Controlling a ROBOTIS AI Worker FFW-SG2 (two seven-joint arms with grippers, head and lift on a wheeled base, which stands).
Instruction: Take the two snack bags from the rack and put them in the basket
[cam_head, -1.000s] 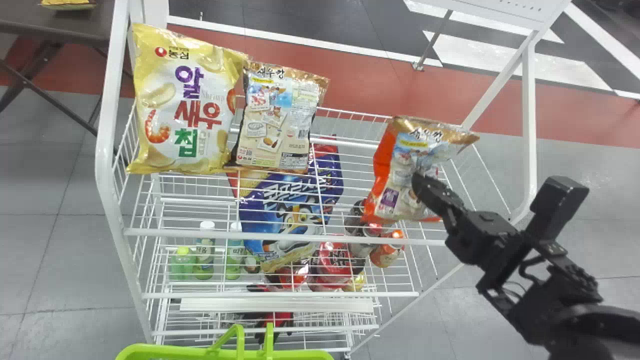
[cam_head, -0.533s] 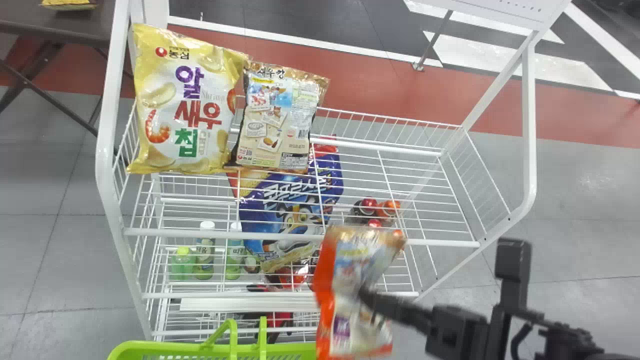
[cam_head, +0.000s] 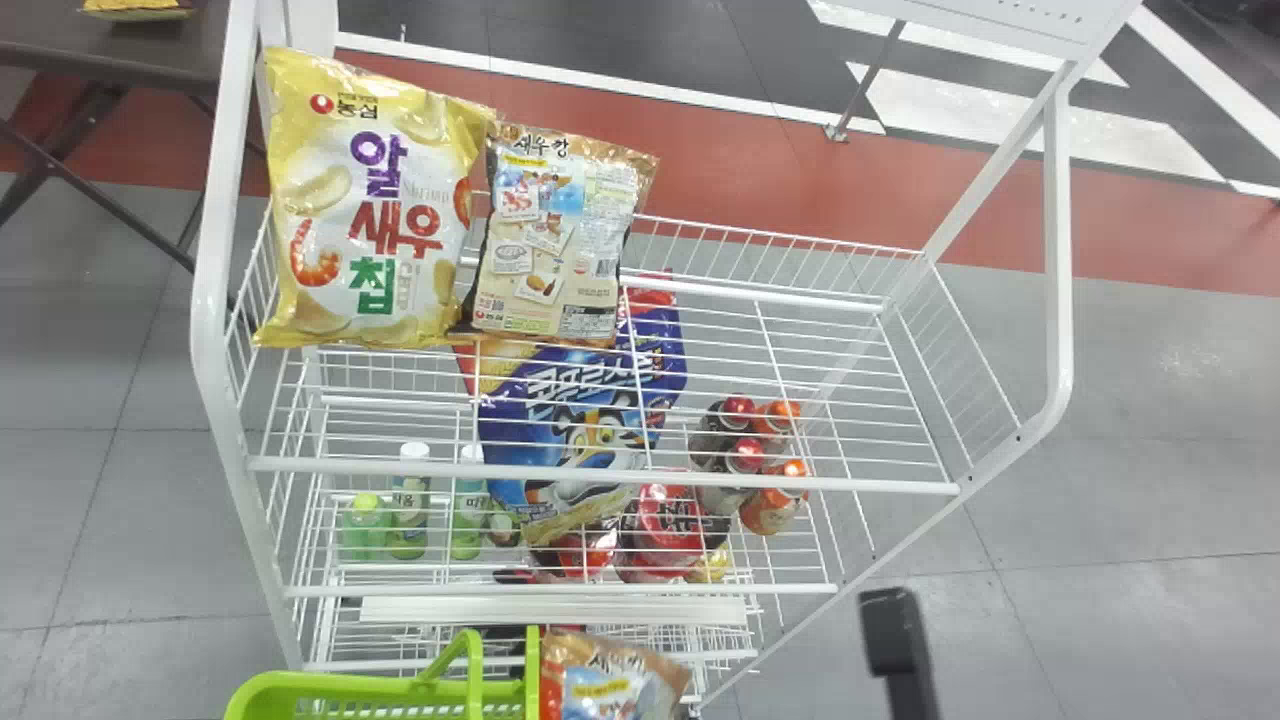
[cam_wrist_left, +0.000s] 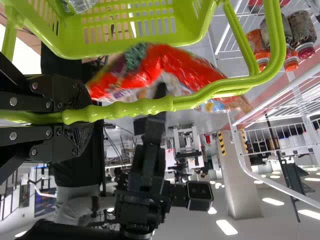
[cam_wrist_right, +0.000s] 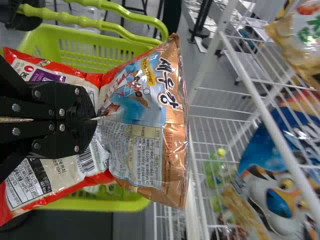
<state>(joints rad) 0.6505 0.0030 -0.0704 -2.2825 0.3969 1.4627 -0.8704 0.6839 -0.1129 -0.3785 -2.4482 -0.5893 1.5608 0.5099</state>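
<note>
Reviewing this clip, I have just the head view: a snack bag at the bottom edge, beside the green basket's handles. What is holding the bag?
Observer: The right gripper; its fingers are pinched shut on the snack bag.
Reviewer: And what is on the basket?
Observer: The left gripper, closed around a handle of the basket.
Reviewer: The bag's lower part is cut off for me. What is printed there?
Observer: A barcode, near the bag's red edge.
</note>
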